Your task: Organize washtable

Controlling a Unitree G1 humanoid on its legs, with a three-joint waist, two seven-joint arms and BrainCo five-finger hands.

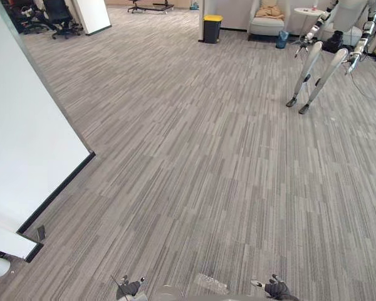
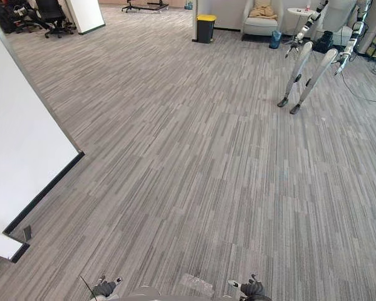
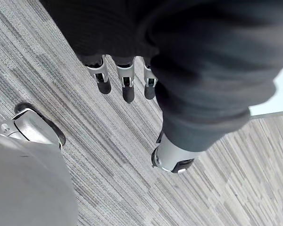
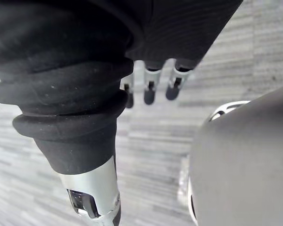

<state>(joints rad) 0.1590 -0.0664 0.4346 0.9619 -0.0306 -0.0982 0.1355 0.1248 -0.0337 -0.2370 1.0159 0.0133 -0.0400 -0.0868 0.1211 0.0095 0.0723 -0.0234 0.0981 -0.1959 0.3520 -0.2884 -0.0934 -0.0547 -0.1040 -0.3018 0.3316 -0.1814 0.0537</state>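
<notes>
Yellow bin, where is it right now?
The yellow bin stands far across the grey carpet, top middle of the left eye view, just left of the pale armchair.

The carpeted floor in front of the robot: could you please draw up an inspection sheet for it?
Surface: grey striped carpet.
Job's things: nothing seen.
Clutter: nothing seen.
Hands: left hand and right hand hang low at the robot's sides, fingers relaxed, holding nothing.
Cables: thin dark cable on the carpet, far right.
Surroundings: white partition at left; yellow-lidded bin, armchair and another humanoid robot far ahead.
</notes>
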